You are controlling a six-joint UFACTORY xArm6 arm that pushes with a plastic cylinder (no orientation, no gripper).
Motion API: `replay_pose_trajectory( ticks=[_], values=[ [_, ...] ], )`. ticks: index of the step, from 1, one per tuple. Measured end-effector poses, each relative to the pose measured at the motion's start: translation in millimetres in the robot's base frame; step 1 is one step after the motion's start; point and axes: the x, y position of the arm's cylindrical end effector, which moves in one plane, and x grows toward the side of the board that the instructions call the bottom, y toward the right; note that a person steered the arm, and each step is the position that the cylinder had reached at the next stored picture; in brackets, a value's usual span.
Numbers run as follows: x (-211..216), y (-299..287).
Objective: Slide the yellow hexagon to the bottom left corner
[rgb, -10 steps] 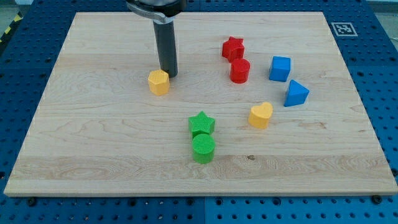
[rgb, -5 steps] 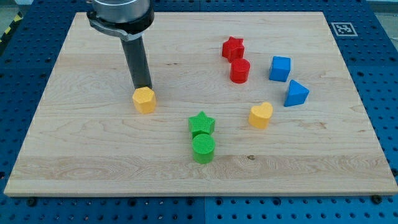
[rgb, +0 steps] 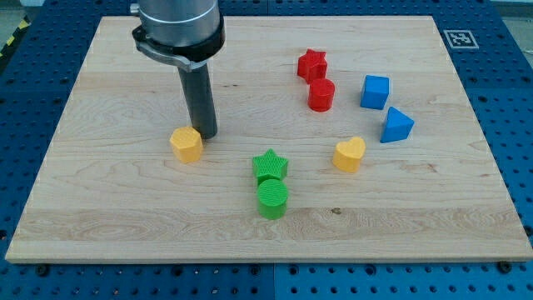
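The yellow hexagon (rgb: 186, 143) lies on the wooden board (rgb: 100, 200), left of the middle. My tip (rgb: 206, 135) stands just to the hexagon's upper right, touching or nearly touching it. The dark rod rises from there toward the view's top. The board's bottom left corner (rgb: 25, 250) lies well below and to the left of the hexagon.
A green star (rgb: 270, 166) and a green cylinder (rgb: 272, 199) sit right of the hexagon. A yellow heart (rgb: 350, 154) lies further right. A red star (rgb: 311, 63), red cylinder (rgb: 321, 95), blue cube (rgb: 375, 92) and blue triangle (rgb: 396, 125) are at the upper right.
The yellow hexagon has slid down and left across the board. My tip followed it, then shifted to its upper right side.
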Motion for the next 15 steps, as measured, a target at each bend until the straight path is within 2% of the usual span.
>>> replay_pose_trajectory(
  ticks=[3, 6, 7, 9, 11, 15],
  values=[
    [18, -54],
    [75, -56],
    [82, -52],
    [101, -3],
    [120, 7],
    [126, -80]
  ],
)
